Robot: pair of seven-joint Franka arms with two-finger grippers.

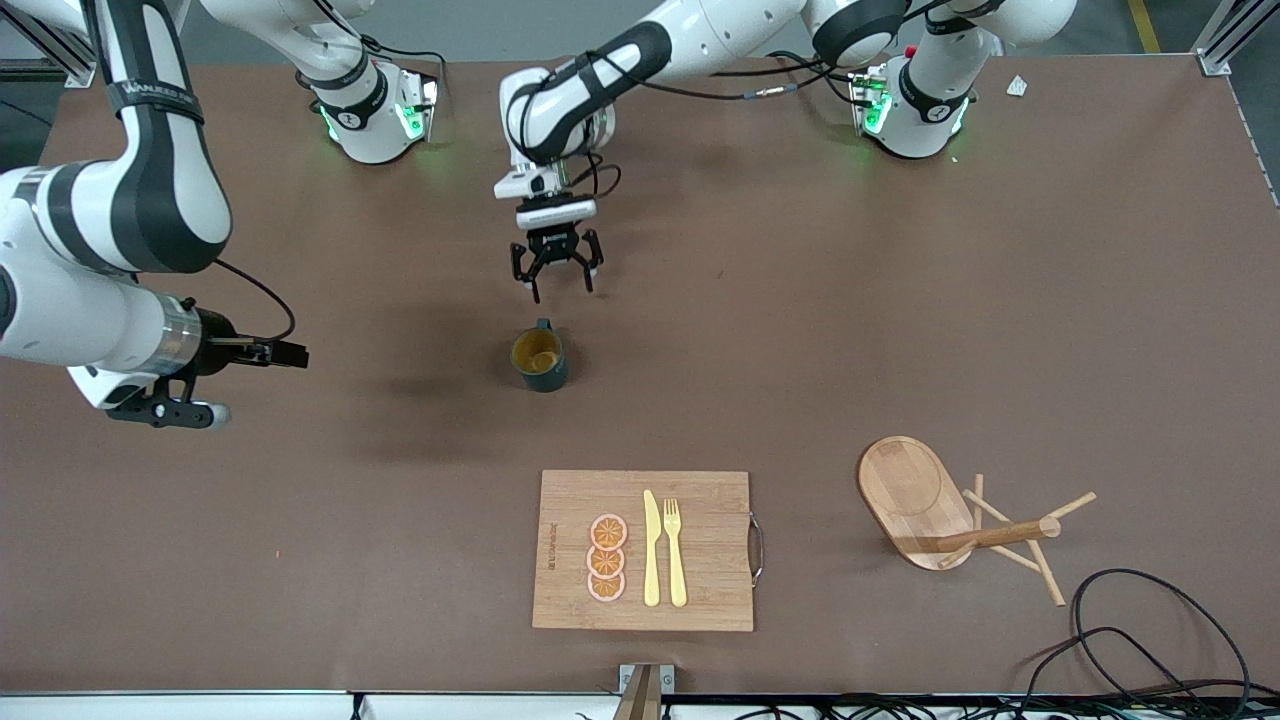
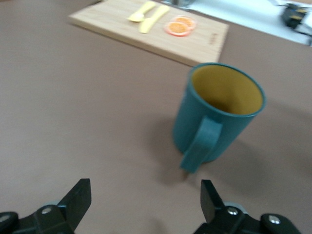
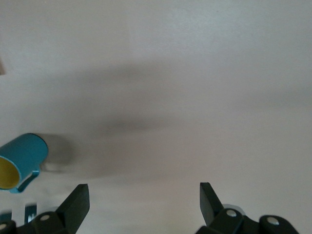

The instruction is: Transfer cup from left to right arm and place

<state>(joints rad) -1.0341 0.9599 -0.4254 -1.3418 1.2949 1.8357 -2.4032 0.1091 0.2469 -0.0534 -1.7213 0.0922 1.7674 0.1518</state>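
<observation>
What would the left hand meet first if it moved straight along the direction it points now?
Probably the dark teal cylindrical mug: the open left hand points toward its handle, with only bare brown table between them. Depth is uncertain.

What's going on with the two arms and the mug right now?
Left end effector open over the table. Right end effector open, waiting. Mug upright on the table, unheld. Nothing around it.

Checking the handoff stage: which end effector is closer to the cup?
The left end effector, open near the upright cup; the right end effector waits toward the table's right-arm end.
</observation>
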